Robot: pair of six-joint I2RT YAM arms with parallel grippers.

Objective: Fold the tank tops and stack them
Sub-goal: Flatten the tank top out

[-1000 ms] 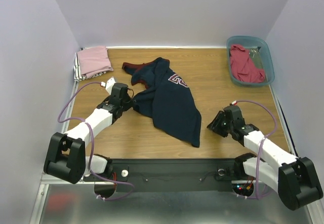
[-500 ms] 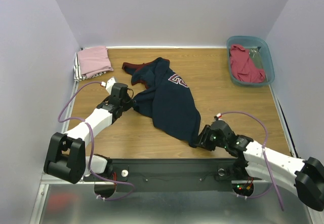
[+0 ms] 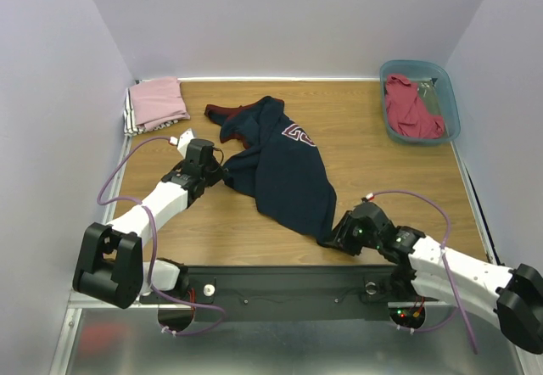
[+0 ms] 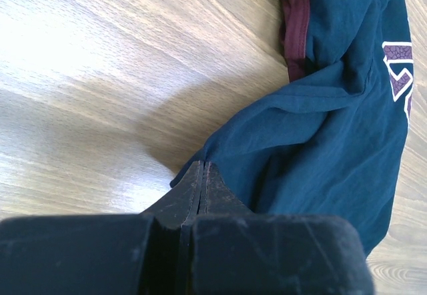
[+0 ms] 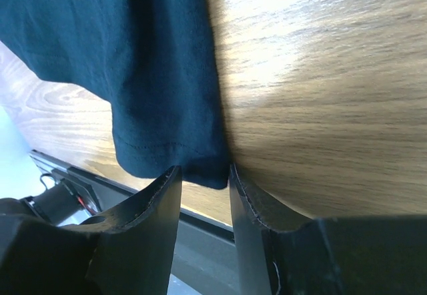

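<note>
The navy jersey (image 3: 284,167) with maroon trim and a white number lies crumpled across the middle of the table. My left gripper (image 3: 218,171) is shut on its left edge; in the left wrist view the jaws (image 4: 201,168) pinch navy cloth (image 4: 333,121). My right gripper (image 3: 333,237) is open at the jersey's near hem corner (image 5: 200,165), which sits between the two fingers. A folded pink top (image 3: 158,102) lies at the back left. A red top (image 3: 411,108) lies in the teal bin (image 3: 450,95).
The teal plastic bin stands at the back right. The pink top rests on a striped folded cloth (image 3: 130,114). The table's near edge and black rail (image 3: 280,277) run just below my right gripper.
My right arm swung left from the right side of the table to the jersey's near hem corner, then edged slightly closer. The left arm has not moved.
</note>
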